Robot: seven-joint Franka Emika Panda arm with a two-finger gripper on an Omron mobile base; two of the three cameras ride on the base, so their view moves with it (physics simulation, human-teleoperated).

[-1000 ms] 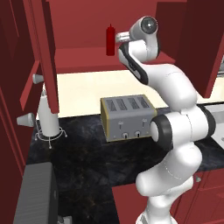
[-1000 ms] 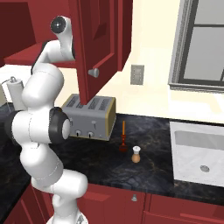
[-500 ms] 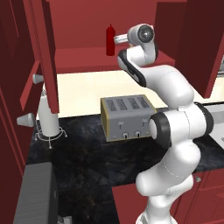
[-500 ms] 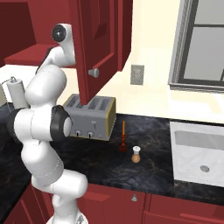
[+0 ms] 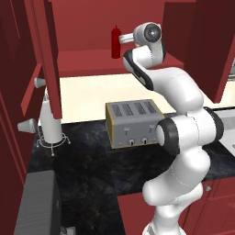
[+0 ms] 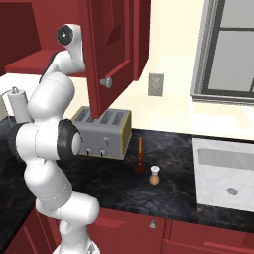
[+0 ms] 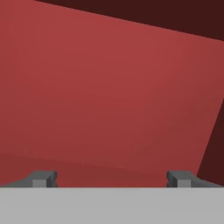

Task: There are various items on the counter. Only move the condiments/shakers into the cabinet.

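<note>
Since a second ago the hand has moved a little closer to the bottle [image 5: 116, 42]; bottle unmoved, upright on the cabinet [image 5: 92, 64] shelf.

Landmark: toaster [image 5: 134, 123].

- Far left of toaster, against the wall: tall pale grey item [image 5: 50, 120] on a wire stand, on the counter [image 5: 92, 160].
- Above toaster, up on the shelf: bottle, standing free; the hand's end just right of it, not touching as far as I can tell.
- Gripper [image 7: 111, 178]: fingertips [image 7: 43, 178] spread wide, nothing between them, facing a bare red cabinet surface.
- Right of toaster (right base view): thin orange-red utensil [image 6: 140, 155] upright on the counter.
- Just right of the utensil: one tan shaker [image 6: 155, 175], still on the counter.
- Farther right: sink [image 6: 225, 171].
</note>
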